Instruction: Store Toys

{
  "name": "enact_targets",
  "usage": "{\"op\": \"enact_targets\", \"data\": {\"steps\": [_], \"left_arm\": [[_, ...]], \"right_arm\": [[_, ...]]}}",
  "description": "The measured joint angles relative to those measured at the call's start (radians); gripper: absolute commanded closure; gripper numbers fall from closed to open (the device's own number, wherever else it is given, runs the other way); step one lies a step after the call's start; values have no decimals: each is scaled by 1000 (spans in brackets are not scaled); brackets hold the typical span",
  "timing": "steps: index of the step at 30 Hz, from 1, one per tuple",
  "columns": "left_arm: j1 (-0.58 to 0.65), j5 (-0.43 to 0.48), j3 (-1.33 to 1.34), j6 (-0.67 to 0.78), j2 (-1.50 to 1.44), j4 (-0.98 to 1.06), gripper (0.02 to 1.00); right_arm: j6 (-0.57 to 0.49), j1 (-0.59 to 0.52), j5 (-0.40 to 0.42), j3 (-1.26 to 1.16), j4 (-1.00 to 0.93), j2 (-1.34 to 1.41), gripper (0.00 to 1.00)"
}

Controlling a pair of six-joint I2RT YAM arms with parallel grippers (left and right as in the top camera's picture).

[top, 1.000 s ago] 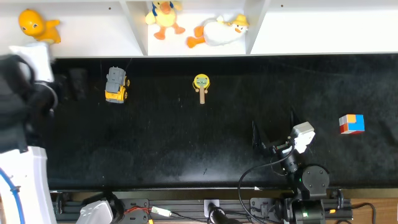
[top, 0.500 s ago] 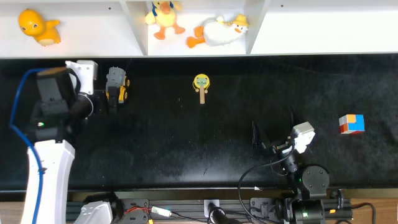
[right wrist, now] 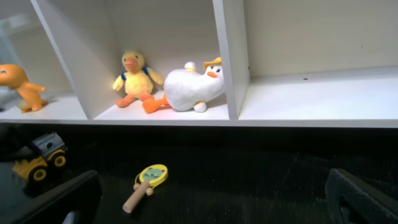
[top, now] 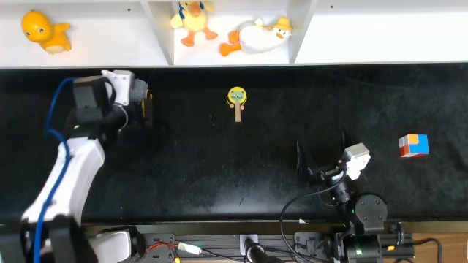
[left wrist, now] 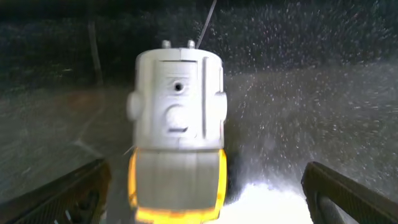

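Observation:
A grey and yellow toy truck (top: 144, 107) stands on the black table at the back left. My left gripper (top: 137, 111) hangs over it, open. In the left wrist view the truck (left wrist: 177, 143) sits between the two spread fingers (left wrist: 74, 193), untouched as far as I can tell. A yellow paddle toy (top: 236, 98) lies mid-table, and a coloured cube (top: 413, 145) rests at the right. My right gripper (top: 322, 150) stays near the front right, open and empty. Its wrist view looks at the truck (right wrist: 38, 158) and the paddle toy (right wrist: 146, 183).
A white shelf (top: 365, 33) runs along the back. It holds an orange duck (top: 44, 31) in the left bay, a yellow duck plush (top: 194, 18) and a white goose plush (top: 256, 36) in the middle bay. The right bay (right wrist: 323, 93) stands bare.
My left arm has swung in from the far left edge to the right and now sits over the toy truck. The right arm and the toys have not moved.

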Motion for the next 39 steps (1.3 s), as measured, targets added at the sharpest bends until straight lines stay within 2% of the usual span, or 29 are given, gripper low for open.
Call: {"op": "enact_targets", "data": {"steps": [6, 11, 19, 22, 27, 39], "left_arm": [[-4, -26, 0, 0, 77, 48, 20], [-4, -63, 0, -2, 80, 71, 102], [-4, -81, 0, -1, 101, 111, 130], [-4, -84, -1, -3, 116, 123, 196], [-4, -88, -2, -11, 116, 141, 411], [-4, -88, -1, -31, 116, 144, 570]], "right_arm": [[0, 0, 0, 0, 0, 0, 5], [0, 0, 0, 0, 0, 0, 7], [0, 0, 0, 0, 0, 0, 5], [0, 0, 0, 0, 0, 0, 5], [0, 0, 0, 0, 0, 0, 5], [0, 0, 0, 0, 0, 0, 5]]}}
